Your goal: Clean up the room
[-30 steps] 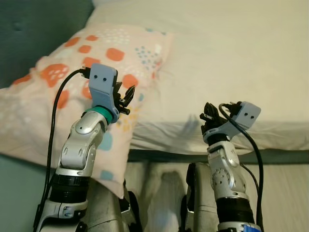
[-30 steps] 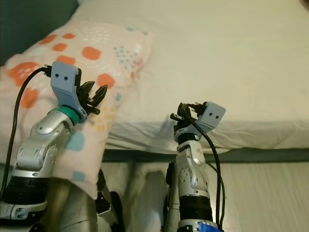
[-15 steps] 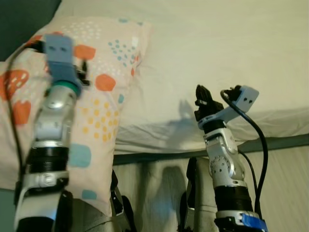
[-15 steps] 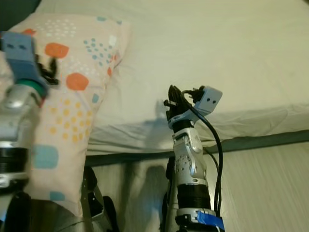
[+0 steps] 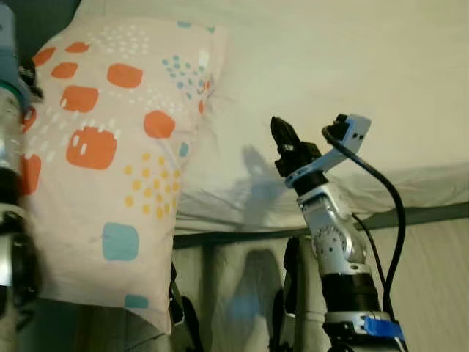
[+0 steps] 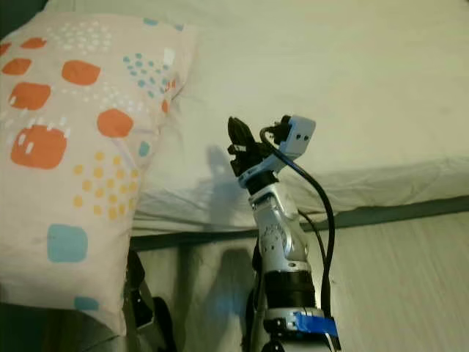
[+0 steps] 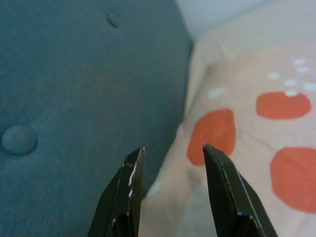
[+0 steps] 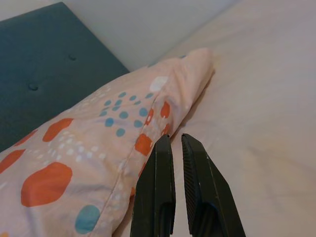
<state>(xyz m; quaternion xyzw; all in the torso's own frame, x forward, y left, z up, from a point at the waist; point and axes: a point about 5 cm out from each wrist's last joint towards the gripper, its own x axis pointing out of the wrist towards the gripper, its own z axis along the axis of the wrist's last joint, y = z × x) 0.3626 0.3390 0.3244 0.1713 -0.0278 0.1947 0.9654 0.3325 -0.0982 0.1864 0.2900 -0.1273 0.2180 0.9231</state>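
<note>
Across the upper part of both eye views spreads a bed (image 5: 352, 66) dressed in a plain cream sheet (image 6: 352, 88), smooth over most of its top and gathered into soft folds where it drops over the near edge. Below that edge runs a dark strip of bed frame (image 6: 410, 211), and beneath it a pale, wood-grained floor (image 6: 410, 279). At the robot's left stands a teal, button-tufted headboard (image 7: 74, 74), meeting a light wall (image 8: 148, 24) behind the bed.

A pillow (image 5: 124, 154) in a pinkish case printed with orange blotches, blue dots and yellow spots lies at the head end of the bed, against the headboard. Its lower end hangs over the mattress edge toward the floor, covering the sheet on that side.

Raised beside the pillow's outer edge, the left gripper (image 7: 173, 163) has its two black fingers (image 7: 129, 182) spread apart with nothing between them; one tip lies over the headboard, the other over an orange patch of the pillowcase. Whether they touch the fabric cannot be told.

Held nearly level over the mattress edge, the right gripper (image 8: 177, 148) points toward the pillow's far corner. Its fingers (image 8: 159, 187) are pressed almost together, a thin slit between them, holding nothing. Its shadow falls on the sheet just beside the pillow.
</note>
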